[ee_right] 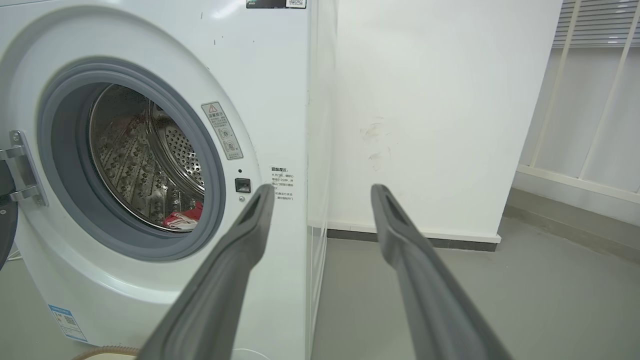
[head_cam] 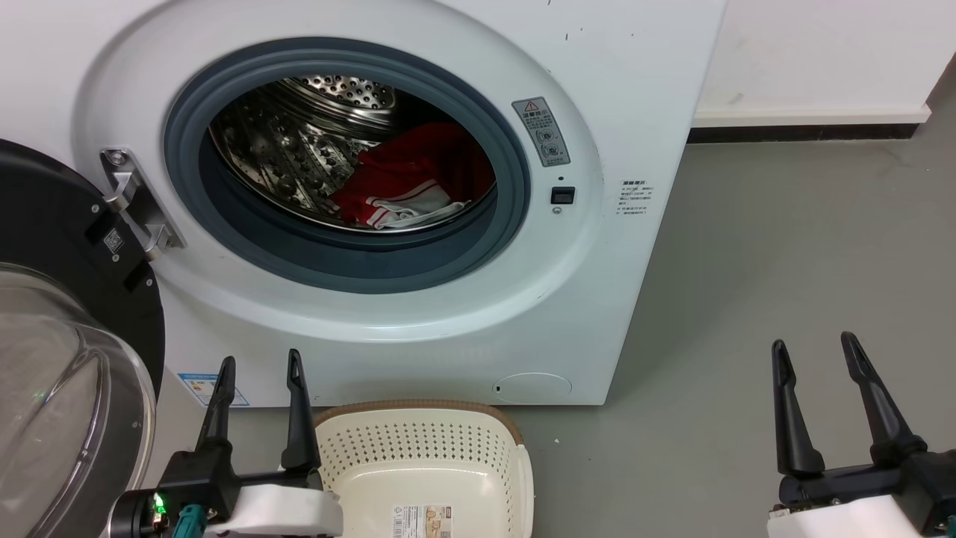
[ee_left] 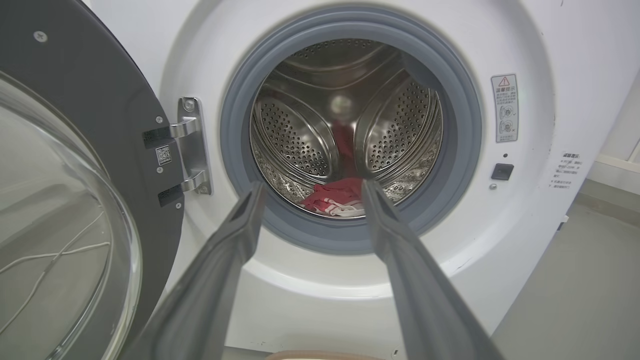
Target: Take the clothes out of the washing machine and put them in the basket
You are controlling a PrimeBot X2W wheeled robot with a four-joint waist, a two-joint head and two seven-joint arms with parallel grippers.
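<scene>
- The washing machine (head_cam: pixel 635 90) stands on the grey floor (head_cam: pixel 747 299) with a white wall (head_cam: pixel 821 52) behind it.
- Its door (head_cam: pixel 67 388) is swung wide open to the left on a metal hinge (head_cam: pixel 134 202), so the round opening with the grey seal (head_cam: pixel 358 261) is uncovered.
- The clothes (head_cam: pixel 407 183) are a red bundle with white stripes. They lie low in the steel drum (head_cam: pixel 299 149), towards its right side and behind the seal's lower lip.
- The basket (head_cam: pixel 418 441) sits on the floor just in front of the machine, below the opening. A paper label (head_cam: pixel 422 519) shows on its bottom.
- The left jaws are wide open and hold nothing. Their two dark fingers (head_cam: pixel 299 418) point up at the near left, just beside the basket's left wall. In the left wrist view these fingers frame the opening and the clothes.
- The right jaws are also wide open and hold nothing. Their fingers (head_cam: pixel 788 418) are over bare floor at the near right, well apart from the basket and the machine. In the right wrist view these fingers point at the machine's right edge and the wall beyond.
</scene>
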